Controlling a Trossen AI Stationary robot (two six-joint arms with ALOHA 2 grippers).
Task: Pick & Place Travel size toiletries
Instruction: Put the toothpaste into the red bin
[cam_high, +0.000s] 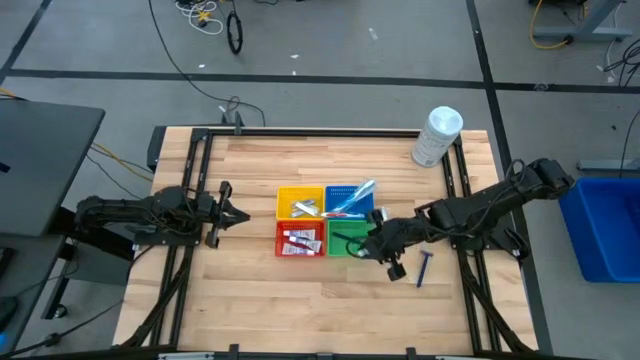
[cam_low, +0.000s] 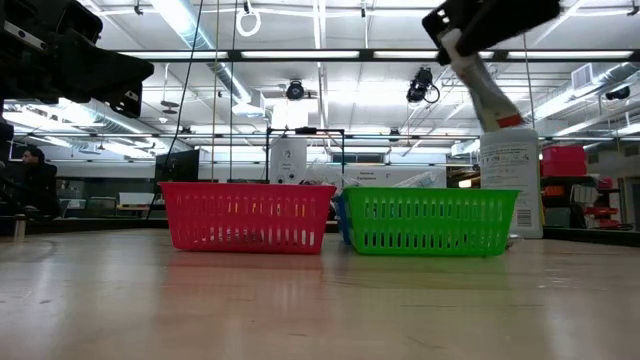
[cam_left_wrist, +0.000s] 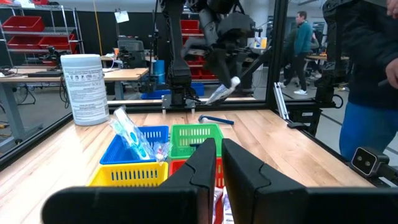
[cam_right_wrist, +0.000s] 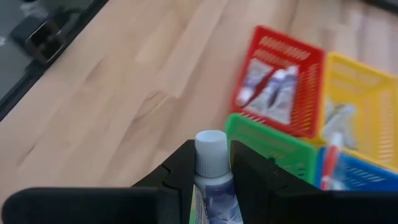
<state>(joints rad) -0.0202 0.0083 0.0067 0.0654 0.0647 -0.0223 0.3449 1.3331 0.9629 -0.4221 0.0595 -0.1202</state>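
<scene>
Pinched between the right gripper's (cam_right_wrist: 211, 180) two dark fingers: a small white-capped tube (cam_right_wrist: 211, 163), cap end sticking out past the fingertips. Gripper is raised off the table, just above the near edge of the green basket (cam_high: 349, 240). Red basket (cam_high: 300, 238), already holding a few tubes, sits just beyond the green one from this gripper; yellow basket (cam_high: 300, 202) and blue basket (cam_high: 349, 199) lie farther off, with toothbrushes (cam_high: 356, 195) in the blue.

Risks, as I judge them:
- Grip looks narrow on a slick tube; a tilt could let it slide out early.
- Release here would likely land it in green, not with the other tubes in red.
- Razor (cam_high: 423, 267) lies loose on the table behind the gripper.

Left gripper (cam_high: 236, 215) waits, fingers nearly together, empty, well clear on the other side of the baskets.
</scene>
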